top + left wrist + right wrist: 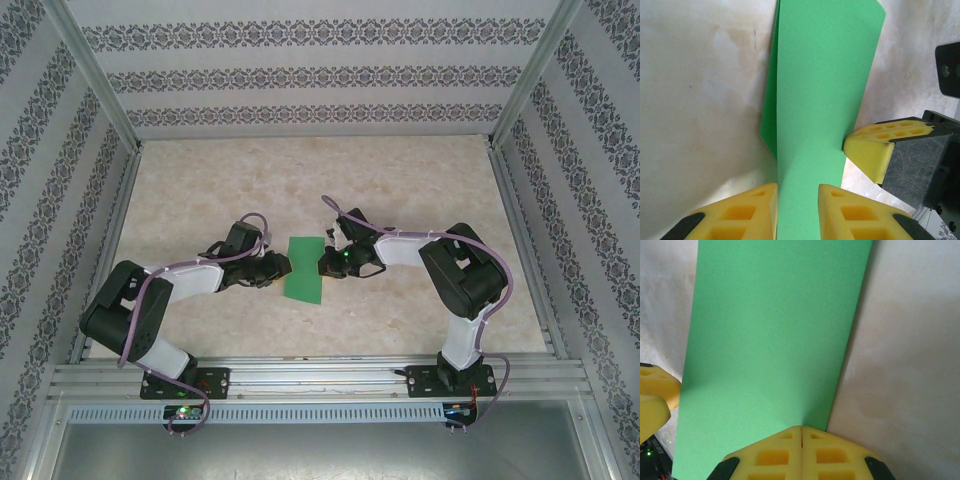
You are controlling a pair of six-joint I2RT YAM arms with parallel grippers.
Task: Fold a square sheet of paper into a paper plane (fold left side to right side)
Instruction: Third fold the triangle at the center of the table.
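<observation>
The square sheet of paper (305, 268) is seen lying on the tabletop (400, 190) between the two arms, already doubled over into a narrow strip. In the left wrist view a lower layer is seen jutting out past the upper one, so the edges are judged not to be matched. The left hand (272, 271) is held partly spread, with the strip running through the gap between its fingers (747, 215). The right hand (325, 264) is pressed together, its tips set at the strip's opposite long edge. Whether a layer is pinched there or merely pushed down cannot be told. A crooked centre crease is the main risk: if the fold is flattened while the layers are offset, the skew would be locked in and carried into every later fold. The thin paper could also be dragged or buckled if either hand is moved sideways while bearing on it, since little is anchoring the sheet.
</observation>
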